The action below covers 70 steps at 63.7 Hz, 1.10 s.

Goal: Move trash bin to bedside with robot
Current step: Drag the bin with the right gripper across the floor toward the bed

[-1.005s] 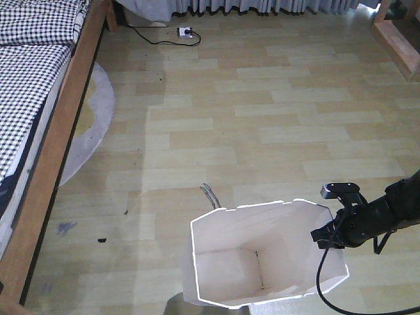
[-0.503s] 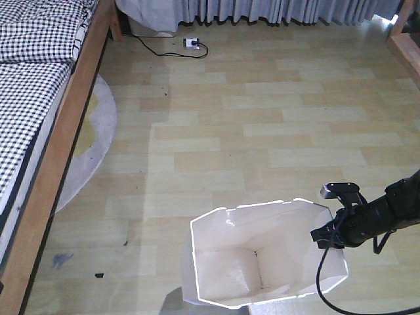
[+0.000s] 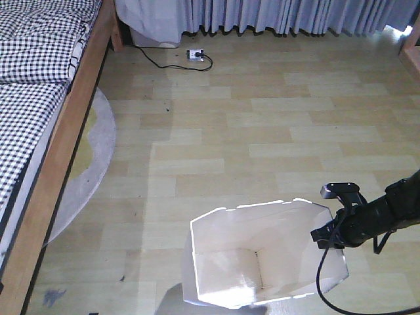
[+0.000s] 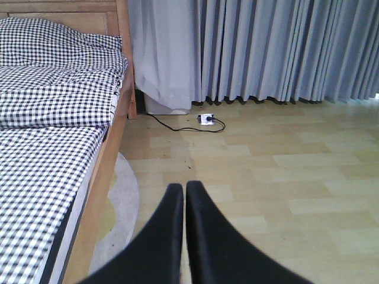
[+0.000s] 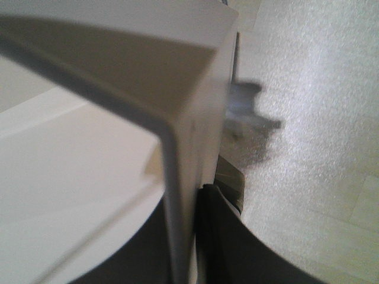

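Observation:
The trash bin (image 3: 226, 266), white with a faceted rim, is held up off the wood floor at the bottom centre of the front view. My right gripper (image 3: 326, 231) is shut on the right side of its rim. In the right wrist view the thin bin wall (image 5: 177, 171) runs between the dark fingers of the right gripper (image 5: 187, 207). The bedside, a light wooden bed frame (image 3: 62, 151) with checked bedding (image 3: 33, 79), runs along the left edge, well apart from the bin. My left gripper (image 4: 185, 188) is shut on nothing above the floor, with the bed (image 4: 53, 154) to its left.
A round grey rug (image 3: 92, 164) pokes out from under the bed. A white power strip (image 3: 195, 54) with a black cable lies by the grey curtains (image 3: 282, 13) at the back. Wooden furniture (image 3: 412, 46) shows at the top right.
The floor, rug and power strip have slid down the front view, so the base has rolled forward. The bin and right gripper keep the same place in the frame.

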Tool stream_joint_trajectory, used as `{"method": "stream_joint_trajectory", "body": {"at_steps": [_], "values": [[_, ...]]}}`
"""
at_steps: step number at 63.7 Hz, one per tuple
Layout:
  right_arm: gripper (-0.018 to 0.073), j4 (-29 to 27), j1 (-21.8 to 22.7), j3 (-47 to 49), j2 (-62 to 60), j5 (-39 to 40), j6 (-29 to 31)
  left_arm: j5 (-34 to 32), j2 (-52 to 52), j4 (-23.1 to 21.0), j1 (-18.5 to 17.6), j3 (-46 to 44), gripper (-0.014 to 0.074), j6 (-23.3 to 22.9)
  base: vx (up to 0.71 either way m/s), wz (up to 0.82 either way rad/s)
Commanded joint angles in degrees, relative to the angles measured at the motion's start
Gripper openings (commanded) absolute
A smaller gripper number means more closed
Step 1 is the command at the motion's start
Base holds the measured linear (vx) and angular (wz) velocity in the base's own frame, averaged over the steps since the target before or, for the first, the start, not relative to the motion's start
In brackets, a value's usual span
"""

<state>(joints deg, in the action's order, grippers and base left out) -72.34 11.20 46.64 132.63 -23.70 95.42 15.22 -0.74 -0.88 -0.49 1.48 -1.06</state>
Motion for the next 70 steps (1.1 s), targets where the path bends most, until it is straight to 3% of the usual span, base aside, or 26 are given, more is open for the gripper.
{"method": "stream_joint_trajectory", "body": {"at_steps": [1,70], "values": [[-0.0005,-1.7,0.1,0.3,-3.8,-11.0,0.0,-4.0,-0.8,-0.2,-0.2,1.1,-0.0006,-0.3,0.28,0.02],[-0.0005,-1.7,0.1,0.3,-3.8,-11.0,0.0,-4.0,-0.8,-0.2,-0.2,1.1,-0.0006,-0.3,0.28,0.0]]}}
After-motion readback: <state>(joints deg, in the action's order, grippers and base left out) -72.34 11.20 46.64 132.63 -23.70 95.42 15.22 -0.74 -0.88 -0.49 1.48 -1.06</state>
